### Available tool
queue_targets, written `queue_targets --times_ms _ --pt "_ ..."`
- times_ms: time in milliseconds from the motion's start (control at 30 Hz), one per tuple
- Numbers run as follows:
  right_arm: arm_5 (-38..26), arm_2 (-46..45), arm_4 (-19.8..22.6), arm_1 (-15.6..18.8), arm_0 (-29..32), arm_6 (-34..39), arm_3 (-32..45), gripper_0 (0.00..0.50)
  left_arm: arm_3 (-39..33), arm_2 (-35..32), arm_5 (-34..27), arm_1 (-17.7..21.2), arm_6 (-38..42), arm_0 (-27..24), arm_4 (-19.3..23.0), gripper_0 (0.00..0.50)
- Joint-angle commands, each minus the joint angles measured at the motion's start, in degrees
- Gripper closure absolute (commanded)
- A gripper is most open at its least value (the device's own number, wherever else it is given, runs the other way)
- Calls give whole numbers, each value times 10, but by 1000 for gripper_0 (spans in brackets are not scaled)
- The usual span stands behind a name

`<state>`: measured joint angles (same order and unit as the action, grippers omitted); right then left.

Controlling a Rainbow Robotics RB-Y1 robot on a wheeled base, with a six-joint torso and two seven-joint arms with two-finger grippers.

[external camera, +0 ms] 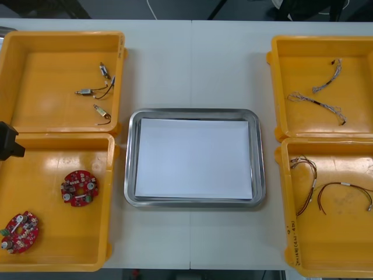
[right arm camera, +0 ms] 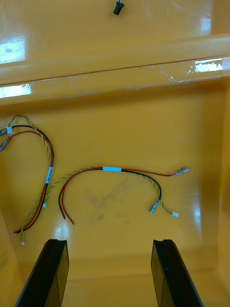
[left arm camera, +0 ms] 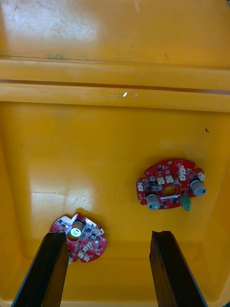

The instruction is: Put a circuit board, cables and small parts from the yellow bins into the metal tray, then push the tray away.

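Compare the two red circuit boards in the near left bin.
Place: the inner board lies mid-bin, towards the metal tray; the corner board sits in the yellow bin's near outer corner.
Cover: in the left wrist view a finger of the open left gripper overlaps the corner board's edge; the inner board lies clear.
Both are round, red, flat, components up.

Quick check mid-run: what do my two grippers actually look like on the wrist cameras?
The left gripper has two plain black jaws: flat-sided bars with squared-off tips and a matte finish. No markings, labels or cables can be seen on them. The right gripper looks the same, with black flat-sided jaws, squared tips and a slight sheen on the inner faces.
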<state>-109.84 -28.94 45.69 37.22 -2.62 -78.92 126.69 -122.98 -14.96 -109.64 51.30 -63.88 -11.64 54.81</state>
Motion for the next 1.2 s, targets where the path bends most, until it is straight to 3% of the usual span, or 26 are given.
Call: queue_targets --times_ms 33,1200 --pt "-2 6 4 5 -5 10 16 0 -15 -18 -4 -6 -50 9 -5 0" --pt "-2 6 4 5 -5 10 16 0 -15 -18 -4 -6 -50 9 -5 0"
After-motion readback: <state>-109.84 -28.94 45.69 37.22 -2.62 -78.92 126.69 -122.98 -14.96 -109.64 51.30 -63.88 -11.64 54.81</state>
